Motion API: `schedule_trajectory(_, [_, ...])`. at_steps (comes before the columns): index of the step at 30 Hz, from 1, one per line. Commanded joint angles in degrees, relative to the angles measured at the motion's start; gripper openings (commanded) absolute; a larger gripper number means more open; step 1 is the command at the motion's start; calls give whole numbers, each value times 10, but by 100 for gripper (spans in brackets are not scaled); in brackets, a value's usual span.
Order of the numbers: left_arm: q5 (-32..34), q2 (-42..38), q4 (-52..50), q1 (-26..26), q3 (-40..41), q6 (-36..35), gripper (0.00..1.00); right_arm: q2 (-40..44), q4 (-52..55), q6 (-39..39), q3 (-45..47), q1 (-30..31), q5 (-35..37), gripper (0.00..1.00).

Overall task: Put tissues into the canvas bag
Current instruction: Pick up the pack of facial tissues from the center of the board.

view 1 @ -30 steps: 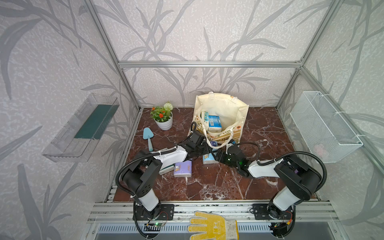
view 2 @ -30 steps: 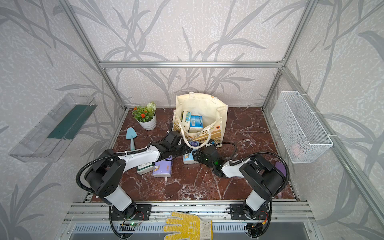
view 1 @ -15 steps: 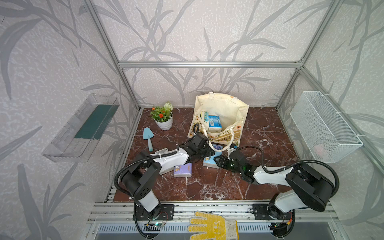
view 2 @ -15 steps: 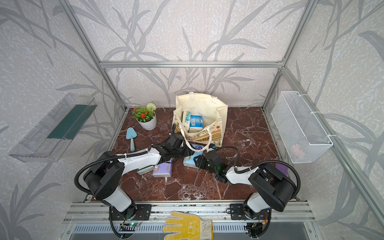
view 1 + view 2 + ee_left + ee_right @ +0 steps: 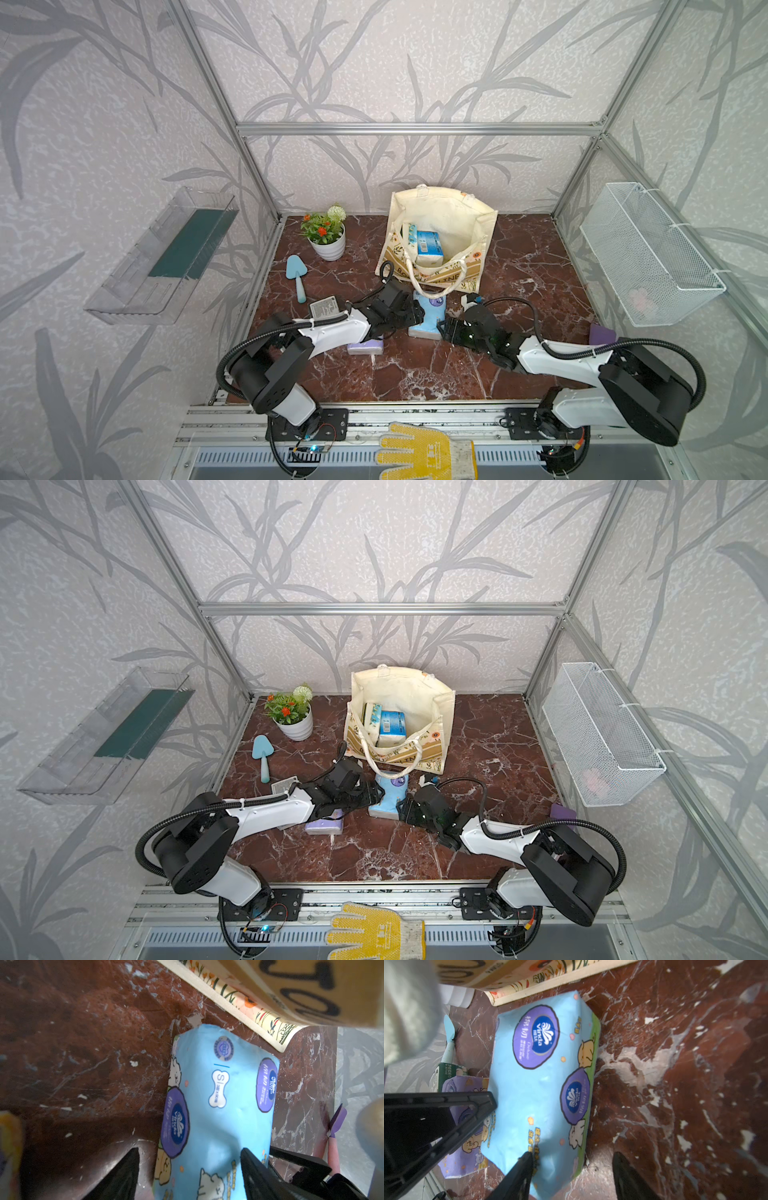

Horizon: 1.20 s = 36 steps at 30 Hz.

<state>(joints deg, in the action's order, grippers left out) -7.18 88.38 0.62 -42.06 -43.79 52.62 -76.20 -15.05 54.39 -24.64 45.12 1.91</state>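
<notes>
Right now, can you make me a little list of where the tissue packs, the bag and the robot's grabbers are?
Blue pack: on the floor in front of the bag, between both grippers
Left gripper: open, fingers either side of that pack
Right gripper: open, at its edge
In the bag: another blue pack
Purple pack: lying on the floor nearby

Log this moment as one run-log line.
stage: grasping | blue tissue pack: in front of canvas bag | left pincer: open, straddling pack | right pincer: open at pack's edge

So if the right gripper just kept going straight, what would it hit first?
The blue pack: the right gripper points along it, one fingertip already over its near end, though actual contact is unclear.
</notes>
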Motion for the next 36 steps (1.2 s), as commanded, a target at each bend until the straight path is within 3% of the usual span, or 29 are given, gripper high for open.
schedule_trajectory(1, [25, -22, -11, -3, -4, -1, 76, 15, 25, -9, -11, 1, 20, 63])
schedule_trajectory(9, [22, -13, -1, -1, -11, -32, 77, 17, -4, -10, -16, -1, 20, 67])
schedule_trajectory(16, [10, -1, -39, 8, -36, -101, 79, 1, -18, -8, -23, -7, 14, 68])
schedule_trajectory(36, [-116, 44, 53, 52, -4, -130, 88, -62, -91, 17, -29, -31, -19, 64])
